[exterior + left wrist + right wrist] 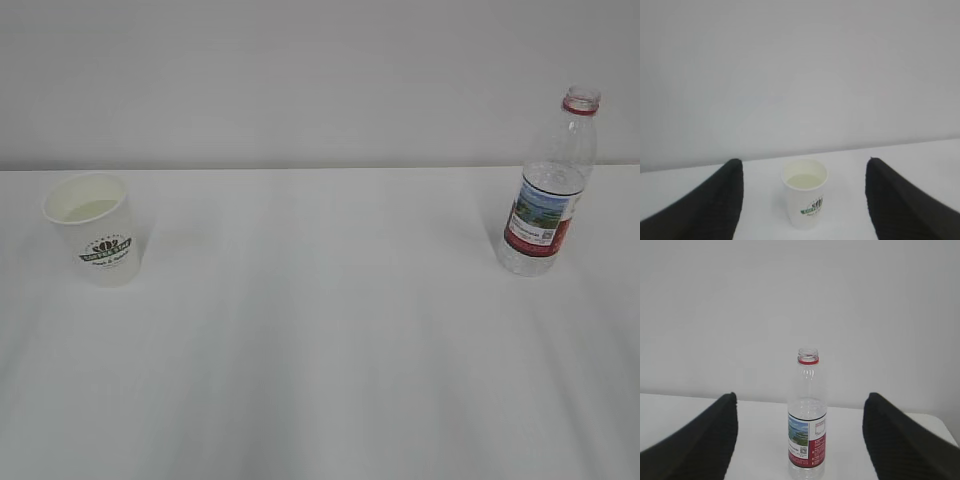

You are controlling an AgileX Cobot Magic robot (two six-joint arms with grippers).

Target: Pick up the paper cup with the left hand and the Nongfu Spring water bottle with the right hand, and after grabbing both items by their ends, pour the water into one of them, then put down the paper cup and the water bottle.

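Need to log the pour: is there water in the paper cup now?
Yes, partly filled. The paper cup stands upright and a pale pool of water shows below its rim; the exterior view shows it too.

Matte black end effector fingers [705,210] — broad, tapering to rounded tips, finely textured

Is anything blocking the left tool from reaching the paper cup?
Nothing visible. The paper cup stands upright on bare table, centred ahead of the open left tool, with no object between them.

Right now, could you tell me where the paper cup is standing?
The paper cup stands upright at the table's far left in the exterior view, well apart from the bottle at far right.
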